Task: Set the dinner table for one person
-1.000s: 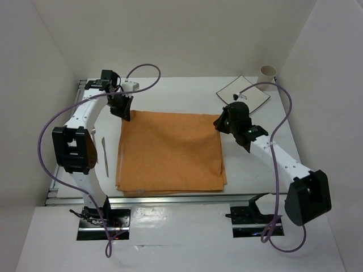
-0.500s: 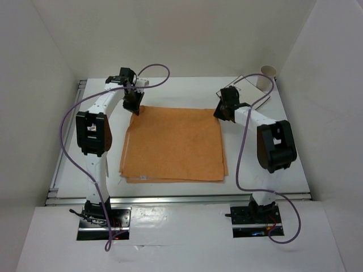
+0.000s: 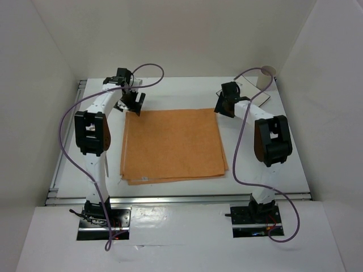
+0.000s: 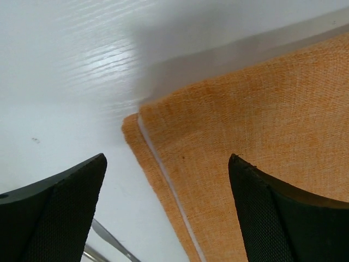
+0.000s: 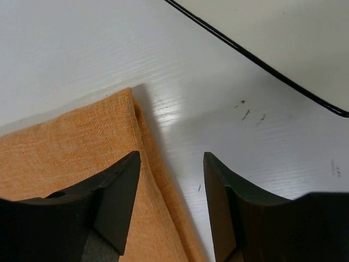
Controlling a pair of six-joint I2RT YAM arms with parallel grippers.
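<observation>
The orange cloth placemat lies flat in the middle of the white dinner table. My left gripper hovers over the mat's far left corner. In the left wrist view it is open wide and holds nothing. Over the mat's far right corner is my right gripper. The right wrist view shows this gripper open too, with the cloth's edge below the gap and nothing held.
A square white plate with a dark rim sits at the back right, close to the right gripper, its edge in the right wrist view. A pale cup stands behind it. A metal utensil lies left of the mat.
Both arms reached toward the far side of the table, carrying the mat's far corners with them. Both grippers then opened and let go, and the mat now lies flat.
</observation>
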